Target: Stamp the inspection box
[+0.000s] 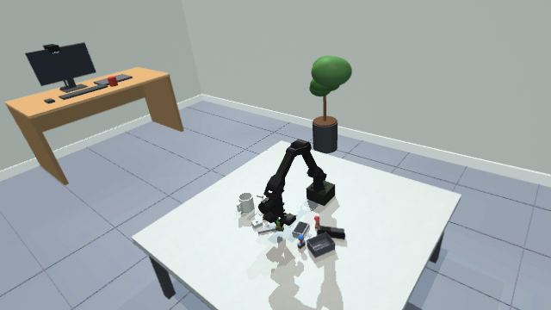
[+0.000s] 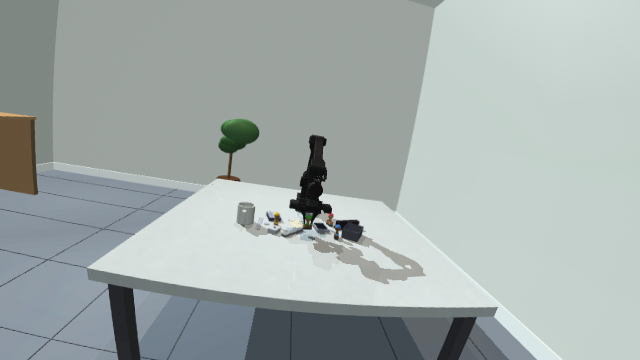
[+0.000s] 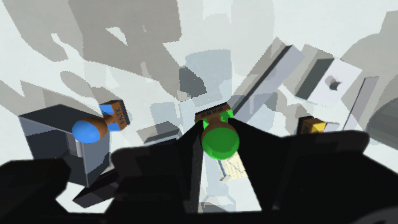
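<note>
My gripper (image 1: 280, 221) (image 2: 308, 217) (image 3: 215, 122) is shut on the PASS stamp, which has a green knob (image 3: 220, 143) and a brown base lettered PASS. The stamp (image 1: 279, 225) (image 2: 308, 222) hangs upright, seemingly a little above the bench; the gap is hard to judge. The ink pad (image 1: 301, 228) (image 2: 320, 227), dark in a grey case, lies beside it, to the right in the top and exterior views. The cream card (image 3: 234, 168) shows partly between the fingers in the wrist view; its inspection box is not clearly readable. The stamp's underside is hidden.
A blue-knobbed stamp (image 1: 300, 241) (image 2: 337, 231) (image 3: 88, 131) stands near an open dark tray (image 1: 320, 244). A red-knobbed stamp (image 1: 317, 221) is by a black block (image 1: 332, 232). A grey bar (image 3: 269, 86), a white block (image 3: 325, 86), a yellow stamp (image 2: 276, 218) and a mug (image 1: 245, 202) (image 2: 245, 214) are opposite.
</note>
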Robot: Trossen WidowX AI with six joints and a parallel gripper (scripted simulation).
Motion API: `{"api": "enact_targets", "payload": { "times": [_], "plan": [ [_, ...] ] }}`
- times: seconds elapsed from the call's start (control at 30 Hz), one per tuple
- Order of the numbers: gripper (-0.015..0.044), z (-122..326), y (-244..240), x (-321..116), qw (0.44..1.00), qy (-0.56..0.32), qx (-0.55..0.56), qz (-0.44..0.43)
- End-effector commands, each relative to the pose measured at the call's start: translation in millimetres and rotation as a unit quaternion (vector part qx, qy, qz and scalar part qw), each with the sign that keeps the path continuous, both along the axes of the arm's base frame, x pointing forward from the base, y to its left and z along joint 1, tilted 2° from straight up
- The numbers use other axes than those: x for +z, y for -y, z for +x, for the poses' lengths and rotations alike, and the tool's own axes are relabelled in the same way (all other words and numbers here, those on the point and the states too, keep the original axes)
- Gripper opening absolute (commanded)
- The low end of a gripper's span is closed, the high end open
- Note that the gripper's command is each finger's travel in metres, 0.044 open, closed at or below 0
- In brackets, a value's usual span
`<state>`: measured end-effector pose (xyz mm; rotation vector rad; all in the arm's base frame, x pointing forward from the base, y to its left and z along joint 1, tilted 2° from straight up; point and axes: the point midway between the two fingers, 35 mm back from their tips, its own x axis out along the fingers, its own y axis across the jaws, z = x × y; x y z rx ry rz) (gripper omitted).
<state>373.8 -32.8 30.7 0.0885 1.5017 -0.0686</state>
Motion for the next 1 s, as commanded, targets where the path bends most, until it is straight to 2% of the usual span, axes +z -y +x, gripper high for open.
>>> {"api": "enact_targets", "payload": {
  "times": [0.0, 0.97],
  "plan": [
    [0.0, 0.3, 0.5, 2.7, 1.0, 0.001, 0.0, -0.002],
    [0.0, -0.8, 0.5, 17.0, 1.0, 0.001, 0.0, -0.003]
  ]
}}
